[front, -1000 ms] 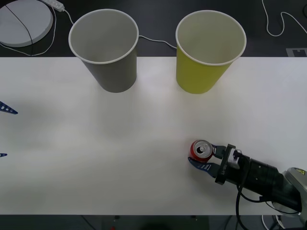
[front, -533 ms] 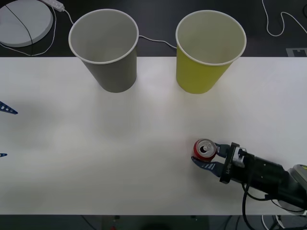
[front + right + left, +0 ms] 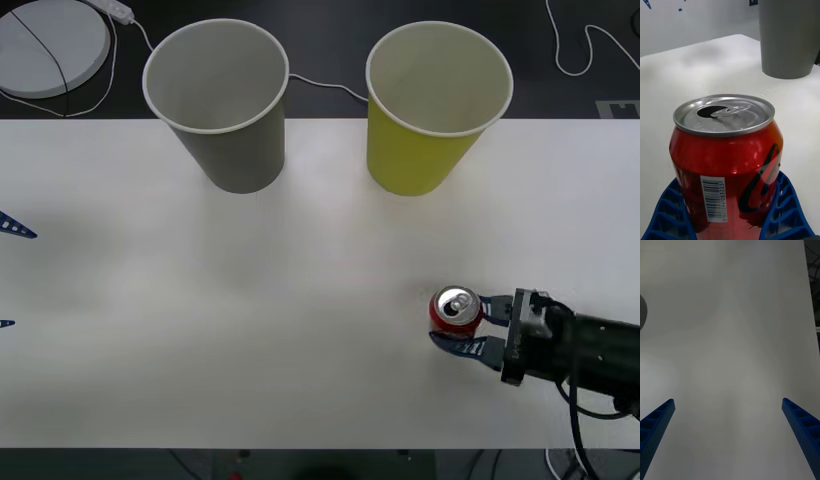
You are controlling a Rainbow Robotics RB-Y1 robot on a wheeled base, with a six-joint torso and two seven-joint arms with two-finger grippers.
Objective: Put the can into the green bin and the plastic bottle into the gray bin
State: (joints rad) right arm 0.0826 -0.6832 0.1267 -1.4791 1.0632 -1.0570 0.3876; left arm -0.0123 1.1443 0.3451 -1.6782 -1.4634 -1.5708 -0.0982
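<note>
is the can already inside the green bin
No, the can is held upright above the table, gripped between the fingers of the right gripper, well short of the green bin.

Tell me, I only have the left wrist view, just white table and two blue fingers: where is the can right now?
Observer: The can is held upright above the white table, near the robot's right front edge, between the right hand's blue fingers.
Operator: Is that hand closed on it?
Observer: Yes, in the right wrist view both fingers press the can's lower sides.
Operator: Which bin is nearer the can?
Observer: The green bin, at the table's far edge, stands almost straight beyond the can; the gray bin stands to its left.
Operator: And my left hand?
Observer: The left hand is open, its fingertips at the table's left edge.
</note>
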